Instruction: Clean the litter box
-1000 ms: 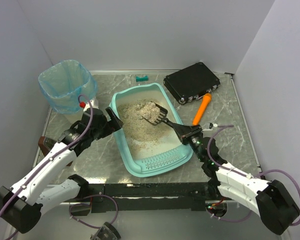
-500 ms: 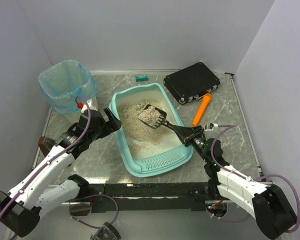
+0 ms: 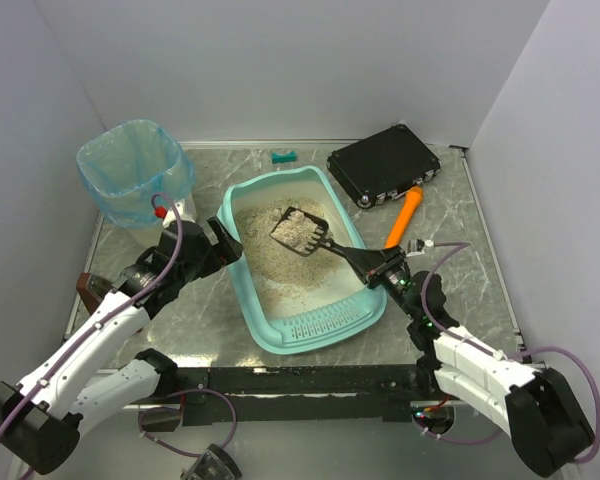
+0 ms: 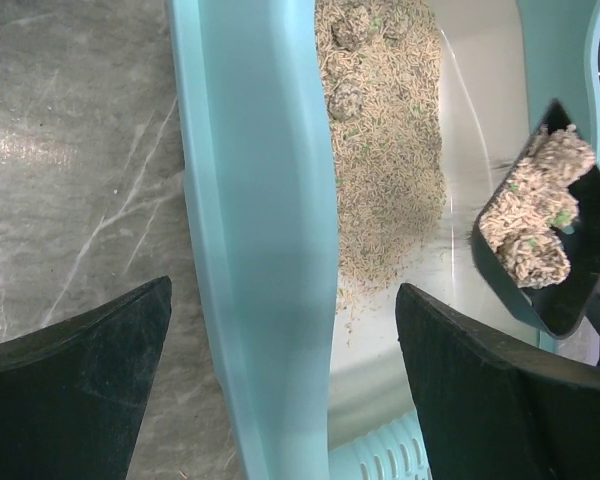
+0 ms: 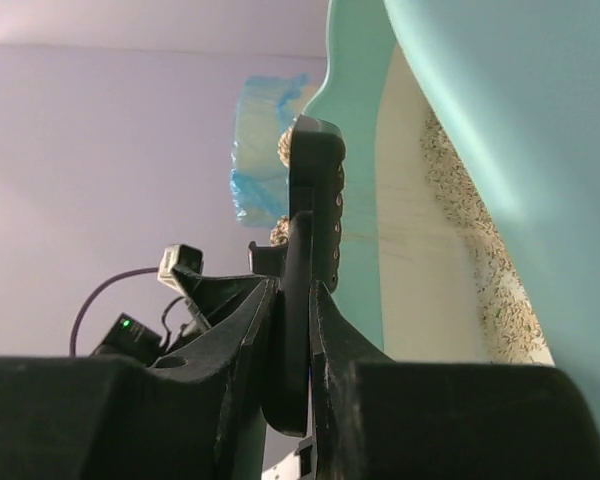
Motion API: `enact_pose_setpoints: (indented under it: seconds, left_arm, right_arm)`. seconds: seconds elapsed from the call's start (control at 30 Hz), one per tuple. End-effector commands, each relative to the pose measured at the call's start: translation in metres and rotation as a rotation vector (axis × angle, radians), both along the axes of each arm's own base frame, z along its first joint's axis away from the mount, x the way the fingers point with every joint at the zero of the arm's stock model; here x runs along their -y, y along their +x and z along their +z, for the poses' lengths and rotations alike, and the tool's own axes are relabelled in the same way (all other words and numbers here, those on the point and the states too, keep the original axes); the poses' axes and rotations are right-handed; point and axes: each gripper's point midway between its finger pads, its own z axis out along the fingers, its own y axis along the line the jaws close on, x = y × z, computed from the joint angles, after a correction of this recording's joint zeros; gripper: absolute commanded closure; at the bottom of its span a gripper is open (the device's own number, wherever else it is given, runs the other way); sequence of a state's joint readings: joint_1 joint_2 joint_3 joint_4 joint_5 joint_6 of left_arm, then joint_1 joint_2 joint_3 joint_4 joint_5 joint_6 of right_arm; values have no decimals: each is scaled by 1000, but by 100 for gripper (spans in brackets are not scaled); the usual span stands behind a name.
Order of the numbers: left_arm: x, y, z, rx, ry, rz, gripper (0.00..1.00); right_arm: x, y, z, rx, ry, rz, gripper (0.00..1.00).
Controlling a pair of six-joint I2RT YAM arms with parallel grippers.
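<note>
Gap between litter box [image 3: 320, 325] and bin [image 3: 135, 175], scoop [image 3: 300, 230] over litter [image 3: 275, 268], black case [image 3: 383, 165] far-right

Teal litter box [image 3: 325, 322], beige litter [image 3: 278, 265] — black scoop [image 3: 321, 239], blue-bagged bin [image 3: 135, 172], grey-veined table [image 3: 452, 228].

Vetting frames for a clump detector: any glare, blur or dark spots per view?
Top external: even light, sharp, mild sheen on the table. Left wrist: clumps in the scoop blurred, its jaws dark and soft, sheen on the litter box rim. Right wrist: near litter box wall blurred, jaws nearly black against the bright back wall.
</note>
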State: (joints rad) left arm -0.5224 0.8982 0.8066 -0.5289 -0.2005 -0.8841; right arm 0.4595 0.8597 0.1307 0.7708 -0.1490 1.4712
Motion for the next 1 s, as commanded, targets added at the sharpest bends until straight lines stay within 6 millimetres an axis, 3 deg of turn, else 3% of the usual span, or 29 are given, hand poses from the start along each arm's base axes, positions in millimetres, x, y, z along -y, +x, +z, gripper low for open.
enact_pose_setpoints:
  seconds: [0.0,0.13,0.27,0.37,0.43,0.5,0.57,0.67,0.73,0.77,0.83,0.9,0.97]
  left_arm:
    - [0,5,10,46,-23,18,3]
    - [5,3,6,31,-33,-8,3]
    - [-1,3,3,29,-25,25,3]
    - [1,2,1,32,-42,25,3]
    - [-2,1,2,28,-39,34,3]
    - [-5,1,1,30,-34,50,3]
    - [-8,2,2,50,-39,66,3]
    - [-9,-1,2,44,-33,58,3]
    - [-11,-2,5,44,-25,66,3]
    - [-14,-2,4,37,-17,83,3]
    - [-16,-5,2,34,-18,87,3]
    - [-15,-5,0,32,-25,84,3]
    - [-14,-6,-1,27,-29,81,3]
  right_arm:
    - [13,9,34,65,-18,-90,100]
    - [-9,2,53,153,17,-10,100]
    - [10,12,26,65,14,-82,100]
    - [-13,10,53,130,22,11,100]
    - [-12,8,52,136,71,39,100]
    - [0,12,33,83,62,-7,100]
    - [-6,14,21,38,-7,0,100]
    - [-6,9,50,157,50,22,100]
    - [9,13,34,136,25,-28,100]
    - [13,14,17,63,-18,-44,100]
    - [13,20,28,92,-63,-65,100]
    - [-7,11,51,177,-41,29,100]
    - [-3,13,45,159,-21,28,100]
